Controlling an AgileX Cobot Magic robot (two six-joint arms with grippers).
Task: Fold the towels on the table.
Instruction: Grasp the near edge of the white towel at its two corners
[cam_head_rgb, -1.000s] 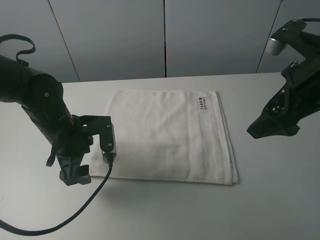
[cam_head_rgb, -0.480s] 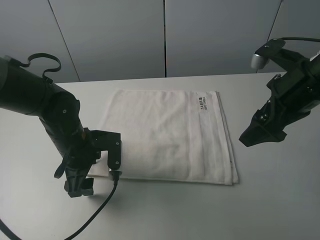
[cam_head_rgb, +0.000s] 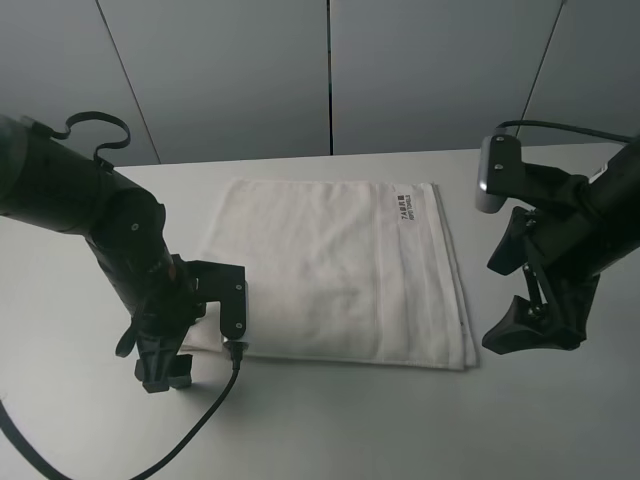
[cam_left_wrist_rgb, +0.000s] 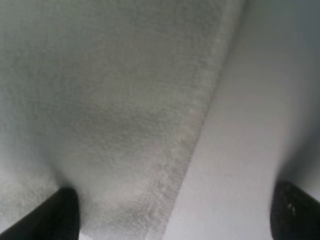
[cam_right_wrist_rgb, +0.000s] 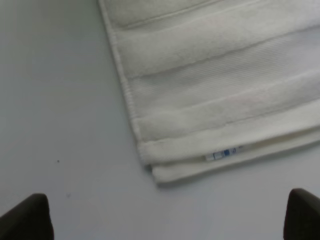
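Since half a second ago the right gripper has dropped nearer, to just right of the near-right corner of the towel, its fingers spread wide above bare table. The left gripper sits at the near-left corner, also released, one finger over cloth. Beyond, the towel lies flat mid-table, its label at the far right.
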